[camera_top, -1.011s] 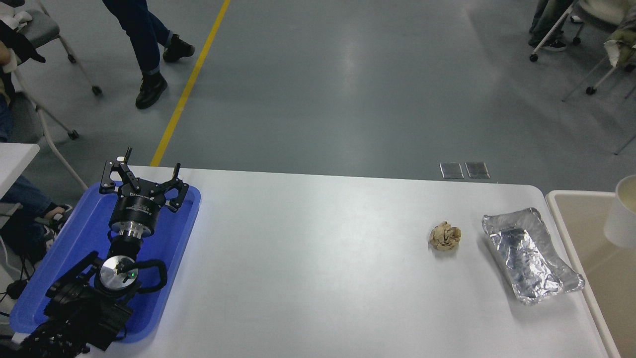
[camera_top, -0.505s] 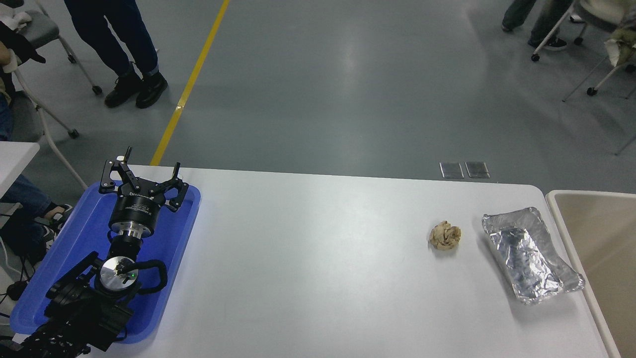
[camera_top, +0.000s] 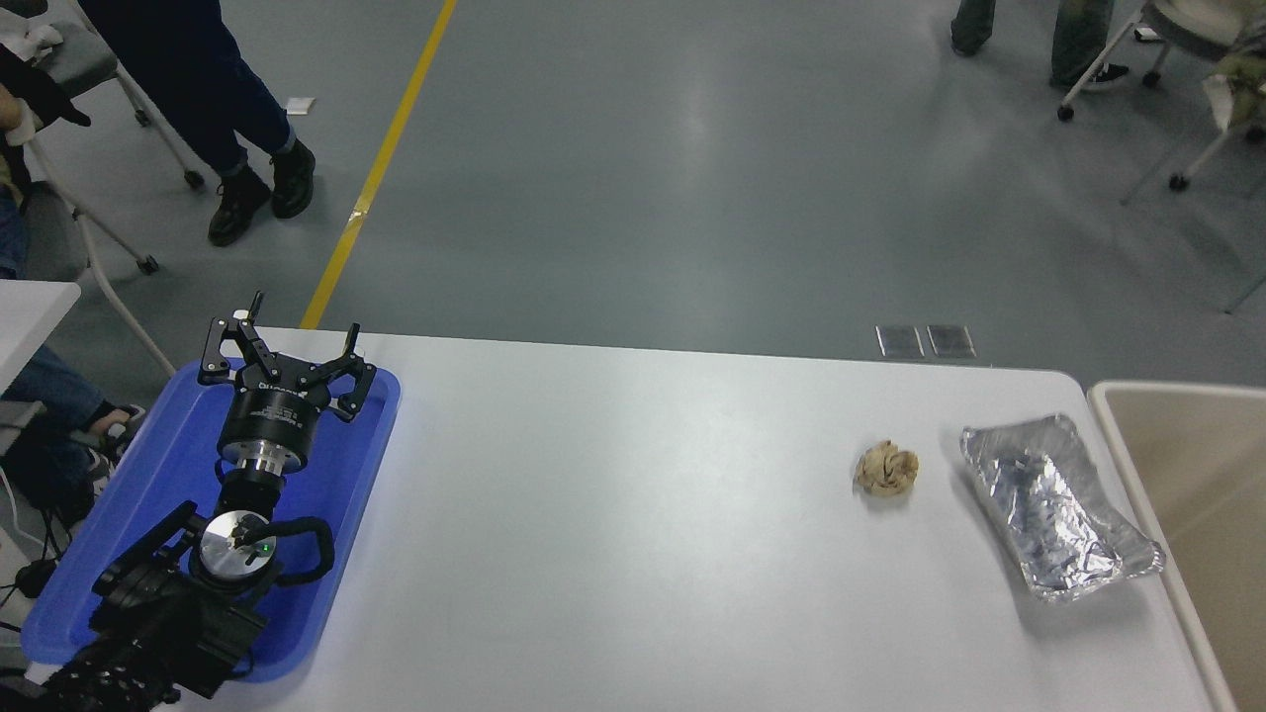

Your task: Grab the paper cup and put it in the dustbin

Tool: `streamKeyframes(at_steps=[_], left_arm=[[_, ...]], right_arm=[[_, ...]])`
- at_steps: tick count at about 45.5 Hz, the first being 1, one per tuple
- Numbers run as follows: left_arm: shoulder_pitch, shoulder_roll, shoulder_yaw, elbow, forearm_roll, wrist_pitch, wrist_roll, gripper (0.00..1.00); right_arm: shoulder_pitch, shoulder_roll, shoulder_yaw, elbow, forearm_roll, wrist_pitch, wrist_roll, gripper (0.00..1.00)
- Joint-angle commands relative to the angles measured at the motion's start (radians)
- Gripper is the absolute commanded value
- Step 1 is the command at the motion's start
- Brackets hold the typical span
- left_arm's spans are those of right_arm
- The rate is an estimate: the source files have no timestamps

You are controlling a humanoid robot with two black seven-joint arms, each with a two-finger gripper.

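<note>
Table (camera_top: 643, 554) first: one white, round-cornered top. Count one large beige plastic dustbin (camera_top: 1187, 465) with pale rim at 3 o'clock, just beside the table's edge; one flat blue plastic tray (camera_top: 346, 465) at 9 o'clock; one crinkled silver foil tray (camera_top: 1053, 509) near the bin; one crumpled brown paper ball (camera_top: 887, 469) beside it. Paper cup: none in view, neither on the table nor in the visible part of the bin. You may judge the drop step done or the cup outside the frame; confirm before calling it. Left gripper (camera_top: 287, 341) is parked over the blue tray, fingers spread wide, holding nothing. Right gripper is out of view. Your next move calls for locating the cup.
</note>
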Motion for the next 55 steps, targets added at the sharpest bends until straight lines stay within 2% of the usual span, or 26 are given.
streamKeyframes(at_steps=[1,14,15,17,18,19,20,26,32,47,55], left_arm=[[0.000,0.000,0.000,0.000,0.000,0.000,-0.001,1.00],[-0.001,0.000,0.000,0.000,0.000,0.000,-0.001,1.00],[-0.002,0.000,0.000,0.000,0.000,0.000,-0.001,1.00],[0.000,0.000,0.000,0.000,0.000,0.000,-0.001,1.00],[-0.001,0.000,0.000,0.000,0.000,0.000,-0.001,1.00],[-0.002,0.000,0.000,0.000,0.000,0.000,-0.001,1.00],[-0.002,0.000,0.000,0.000,0.000,0.000,-0.001,1.00],[-0.002,0.000,0.000,0.000,0.000,0.000,-0.001,1.00],[0.000,-0.002,0.000,0.000,0.000,0.000,-0.002,1.00],[0.000,-0.002,-0.002,0.000,0.000,-0.001,-0.001,1.00],[0.000,-0.002,0.000,0.000,0.000,0.000,-0.001,1.00]], right_arm=[[-0.139,0.086,0.150,-0.045,0.069,-0.090,-0.099,0.00],[-0.139,0.108,0.164,-0.045,0.073,-0.110,-0.117,0.00],[-0.139,0.109,0.166,-0.045,0.073,-0.111,-0.117,0.02],[-0.139,0.109,0.172,-0.045,0.073,-0.121,-0.117,0.23],[-0.139,0.111,0.175,-0.045,0.073,-0.124,-0.117,0.37],[-0.139,0.111,0.178,-0.045,0.075,-0.130,-0.117,0.59],[-0.139,0.111,0.186,-0.046,0.076,-0.134,-0.117,0.77],[-0.130,0.119,0.258,-0.046,0.078,-0.137,-0.115,0.93],[-0.109,0.123,0.284,-0.048,0.078,-0.136,-0.114,0.98],[0.077,0.083,0.285,-0.017,0.078,-0.033,-0.102,0.99],[0.253,0.063,0.267,0.116,0.036,0.005,-0.103,0.99]])
